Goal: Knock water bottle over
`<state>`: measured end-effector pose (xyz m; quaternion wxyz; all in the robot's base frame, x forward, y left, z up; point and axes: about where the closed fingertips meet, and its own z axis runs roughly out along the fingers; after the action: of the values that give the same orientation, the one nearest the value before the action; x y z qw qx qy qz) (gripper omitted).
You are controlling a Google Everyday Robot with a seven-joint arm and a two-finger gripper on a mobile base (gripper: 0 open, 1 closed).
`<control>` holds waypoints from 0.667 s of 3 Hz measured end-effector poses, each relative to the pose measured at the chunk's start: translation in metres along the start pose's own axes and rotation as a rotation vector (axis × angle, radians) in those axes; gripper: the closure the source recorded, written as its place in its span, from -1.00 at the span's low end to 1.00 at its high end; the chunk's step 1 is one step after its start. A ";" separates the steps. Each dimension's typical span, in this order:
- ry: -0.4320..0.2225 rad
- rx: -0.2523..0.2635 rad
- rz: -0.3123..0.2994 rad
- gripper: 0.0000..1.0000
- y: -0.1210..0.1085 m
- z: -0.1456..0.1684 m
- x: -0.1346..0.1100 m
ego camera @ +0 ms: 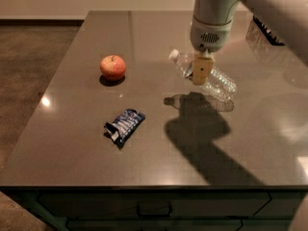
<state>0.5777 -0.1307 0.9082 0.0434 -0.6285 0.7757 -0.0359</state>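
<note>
Clear water bottle (220, 81) tilts at end effector (201, 75).

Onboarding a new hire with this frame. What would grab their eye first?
First the arm reaching in from the upper right, with its gripper right at the water bottle. The bottle is tipped far off upright, cap towards the upper left, above the right half of the table. Next come the red apple at left-centre, the blue snack packet nearer the front edge, and the arm's dark shadow in front of the bottle.
</note>
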 end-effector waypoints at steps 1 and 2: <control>0.045 -0.028 -0.074 0.16 0.000 0.019 -0.009; 0.066 -0.049 -0.117 -0.28 0.002 0.033 -0.015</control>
<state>0.5828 -0.1161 0.8755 0.0002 -0.6720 0.7395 -0.0404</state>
